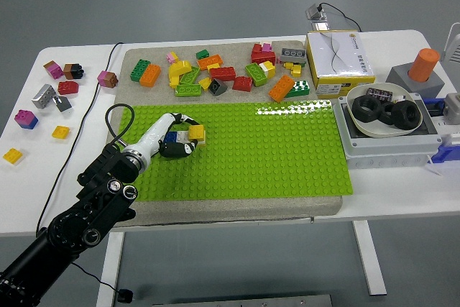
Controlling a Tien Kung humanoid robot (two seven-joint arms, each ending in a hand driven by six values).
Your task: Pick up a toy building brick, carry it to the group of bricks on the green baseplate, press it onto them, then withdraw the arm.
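L hand is sitting low on the green baseplate, fingers curled down round the small brick group; can't tell whether they're clamping a brick or only resting on top. The yellow brick is sitting between the fingertips, touching the blue & white ones, looking square from above. White forearm is slanting back down-left to the black arm. R arm isn't showing. Loose brick pile is waiting well beyond, at the mat's far edge. Looks like pressing, w/ withdrawal back down-left next.
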